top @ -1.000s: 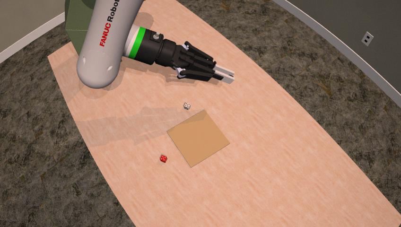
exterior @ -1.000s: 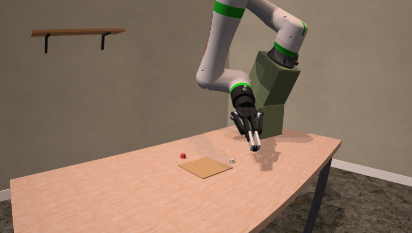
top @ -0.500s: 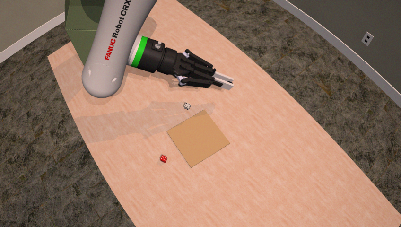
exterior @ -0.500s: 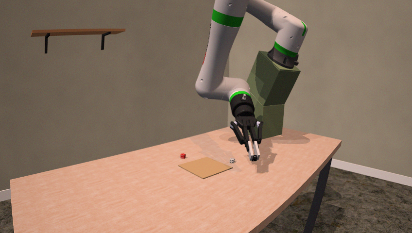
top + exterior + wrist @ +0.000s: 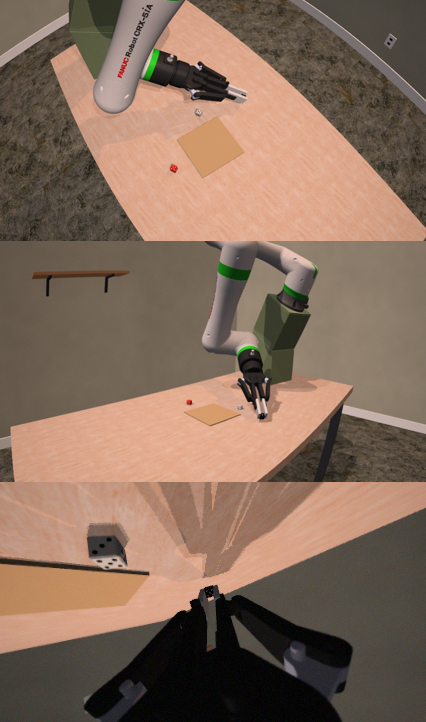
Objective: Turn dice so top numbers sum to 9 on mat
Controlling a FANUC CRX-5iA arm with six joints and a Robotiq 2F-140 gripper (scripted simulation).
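A tan square mat [image 5: 210,146] lies flat on the wooden table with no die on it. A white die [image 5: 198,112] sits on the table just off the mat's far corner; it also shows in the wrist view [image 5: 106,552], next to the mat's edge [image 5: 65,588]. A red die [image 5: 173,168] sits on the table off the mat's left side. My gripper [image 5: 240,97] is tilted low over the table, right of the white die and beyond the mat. It is shut on a small black die [image 5: 209,592] pinched at the fingertips [image 5: 261,416].
The green robot pedestal [image 5: 278,336] stands on the table's far end behind the gripper. The arm's grey elbow [image 5: 115,89] hangs over the table left of the white die. The table's right edge [image 5: 334,411] is near the gripper.
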